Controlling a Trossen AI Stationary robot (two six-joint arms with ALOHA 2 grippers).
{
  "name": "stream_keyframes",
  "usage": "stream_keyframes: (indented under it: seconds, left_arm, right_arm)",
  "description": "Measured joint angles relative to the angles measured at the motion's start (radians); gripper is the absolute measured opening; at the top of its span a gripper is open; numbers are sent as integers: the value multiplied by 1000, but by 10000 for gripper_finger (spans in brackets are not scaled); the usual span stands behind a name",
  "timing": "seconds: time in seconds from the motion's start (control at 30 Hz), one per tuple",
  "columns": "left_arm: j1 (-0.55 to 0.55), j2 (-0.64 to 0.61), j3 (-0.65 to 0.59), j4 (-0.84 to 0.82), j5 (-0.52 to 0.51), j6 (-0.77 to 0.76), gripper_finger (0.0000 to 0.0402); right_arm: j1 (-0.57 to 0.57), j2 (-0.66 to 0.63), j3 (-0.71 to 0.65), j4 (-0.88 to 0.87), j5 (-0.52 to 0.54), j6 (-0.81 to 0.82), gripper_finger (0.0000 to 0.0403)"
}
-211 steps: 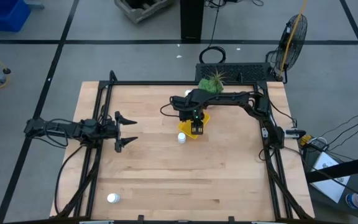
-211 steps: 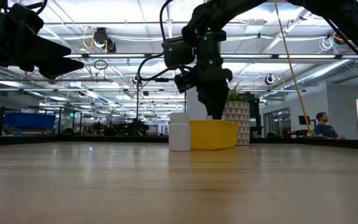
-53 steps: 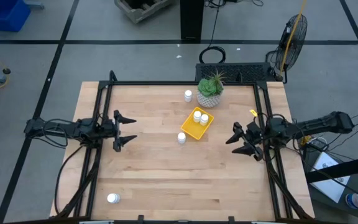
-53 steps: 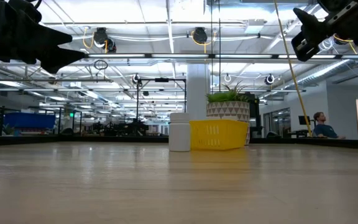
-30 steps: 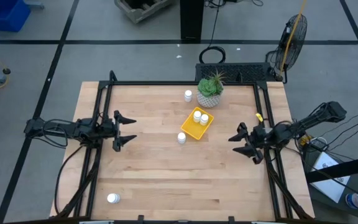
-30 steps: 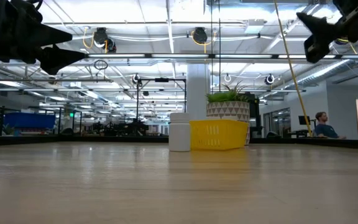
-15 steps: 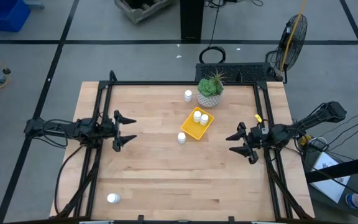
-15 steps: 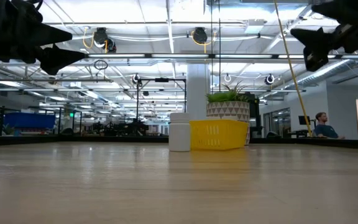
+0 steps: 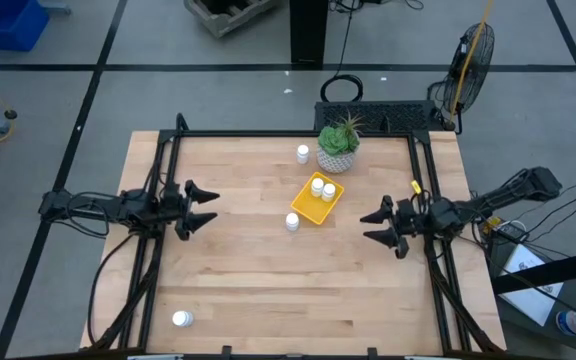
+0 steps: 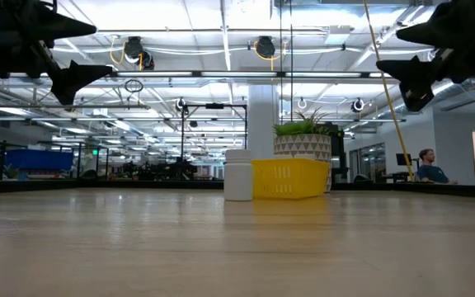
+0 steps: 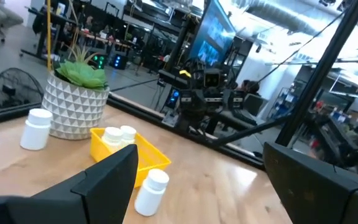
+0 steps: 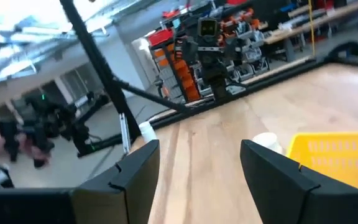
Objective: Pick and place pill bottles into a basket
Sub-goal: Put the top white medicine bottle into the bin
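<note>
The yellow basket [image 9: 317, 203] lies mid-table with two white pill bottles [image 9: 322, 188] standing in it. A third bottle [image 9: 292, 222] stands on the wood by the basket's near-left corner; it also shows in the low view [image 10: 237, 175]. One bottle [image 9: 302, 153] stands left of the plant pot, and another [image 9: 180, 319] near the front left corner. My left gripper [image 9: 212, 206] is open and empty at the table's left. My right gripper [image 9: 365, 227] is open and empty right of the basket, held above the table [image 10: 392, 51].
A pale patterned pot with a spiky green plant [image 9: 338, 143] stands just beyond the basket. Black frame rails [image 9: 158, 240] run along the left and right sides of the table. Bare wood lies between the basket and the near edge.
My right gripper has moved toward the table's right, away from the basket, and has turned a lot; it stays open and above the table. My left gripper has turned slightly in place. The bottles and the basket have not moved.
</note>
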Motion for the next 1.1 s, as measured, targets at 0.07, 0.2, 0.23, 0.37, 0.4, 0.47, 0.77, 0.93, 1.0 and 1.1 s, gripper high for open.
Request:
stream_keyframes:
  seconds: [0.07,0.2,0.23,0.37,0.4,0.47,0.77,0.93,1.0,1.1]
  left_arm:
    - [0,0,0,-2,0,-18,351]
    - [0,0,0,-5,0,-24,351]
    - [0,0,0,-5,0,-27,351]
    - [0,0,0,-8,1,-68,351]
    - [0,0,0,-8,0,-76,351]
    - [0,0,0,-9,0,-77,351]
    - [0,0,0,-9,-2,-107,351]
    - [0,0,0,-13,-18,-109,351]
    - [0,0,0,-29,-28,-63,351]
    - [0,0,0,-37,-32,29,351]
  right_arm:
    - [-9,0,0,-26,-3,23,215]
    - [-28,0,0,-242,-5,57,215]
    - [-33,0,0,-311,-5,71,215]
    - [-41,3,-1,-469,-1,205,215]
    - [-41,3,-1,-470,4,207,215]
    - [-41,3,-1,-451,30,127,215]
    - [-41,3,-1,-368,158,-83,215]
    - [-41,3,-1,-386,151,-34,215]
    - [-41,3,-1,-397,150,-35,215]
    - [-41,3,-1,-394,150,-21,215]
